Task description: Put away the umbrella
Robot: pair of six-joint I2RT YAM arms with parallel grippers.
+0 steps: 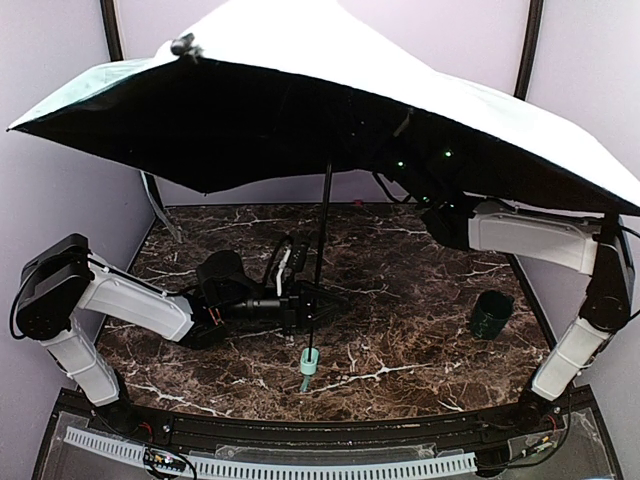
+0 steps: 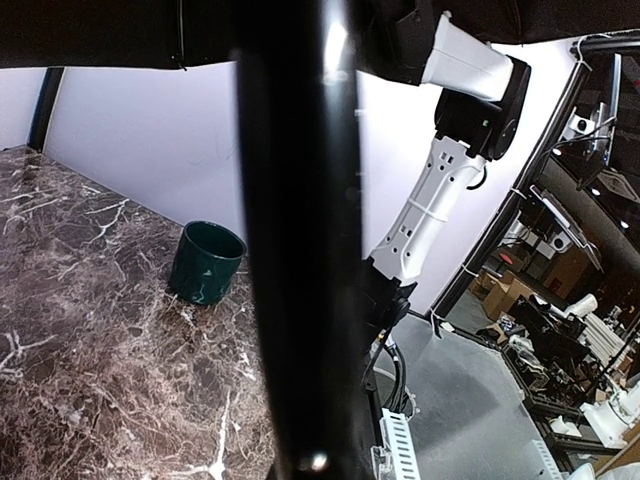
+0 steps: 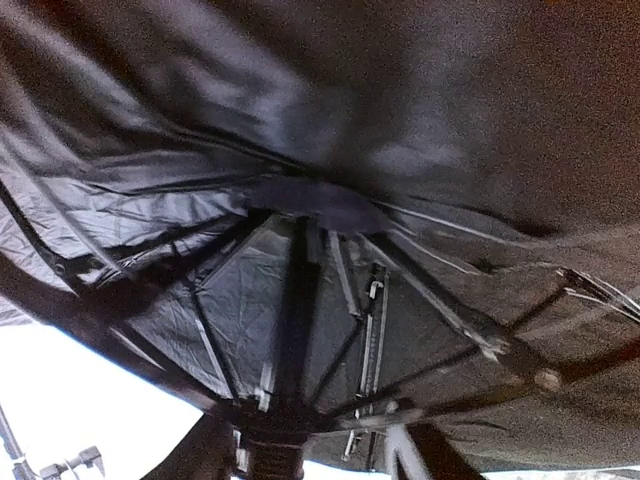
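A robotics lab: other white arms (image 2: pixel 612 405), cardboard boxes (image 2: pixel 497 292).

Pale lilac walls (image 1: pixel 60 210), dark veined marble tabletop (image 1: pixel 420 290).

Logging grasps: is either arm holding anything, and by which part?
The left gripper clamps the umbrella by its shaft, just above the handle. For the right arm, cannot tell.

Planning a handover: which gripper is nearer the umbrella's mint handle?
Left. The left gripper grips the shaft just above the handle. The right arm reaches up under the canopy, well above and to the right of the handle.
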